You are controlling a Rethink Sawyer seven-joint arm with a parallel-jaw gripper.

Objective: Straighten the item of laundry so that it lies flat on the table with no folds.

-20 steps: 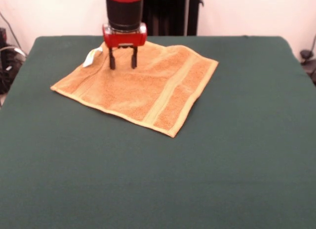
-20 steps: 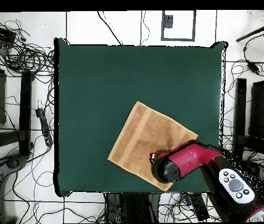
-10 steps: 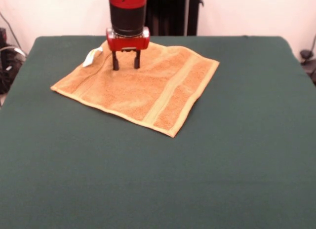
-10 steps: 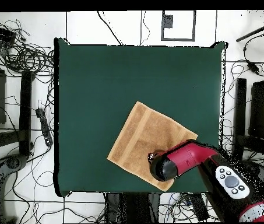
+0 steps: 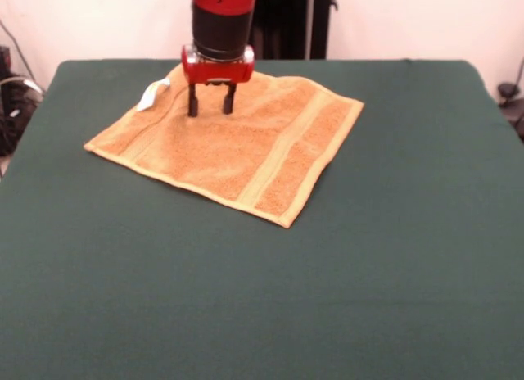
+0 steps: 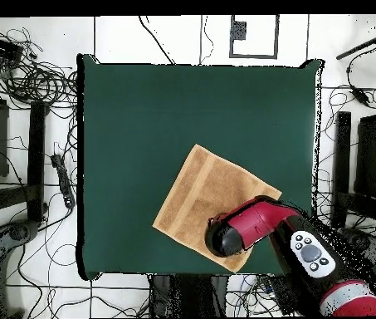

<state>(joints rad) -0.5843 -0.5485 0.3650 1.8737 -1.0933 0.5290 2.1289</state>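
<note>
Terry cloth like this hand towel (image 5: 233, 147) is soft and light, and I judge it will bend and drag easily but will not slip much on the felt-like green table (image 5: 344, 282). It lies on the far part of the table in the front view, turned like a diamond, and in the overhead view it sits toward the robot's side, partly hidden under the arm (image 6: 257, 224). It looks nearly spread out; paler bands run near two edges, and a small white tag (image 5: 152, 94) shows at the far left corner.

The gripper (image 5: 210, 111) stands upright over the far part of the towel. Its two dark fingers (image 5: 193, 101) are apart with a clear gap, and they hold nothing; if the tips touch the cloth, I cannot tell.

A pinch in the middle would probably lift a peak and make new folds. A corner or an edge seems the better place to take hold, pulling outward and low, so the thin cloth stays flat.
</note>
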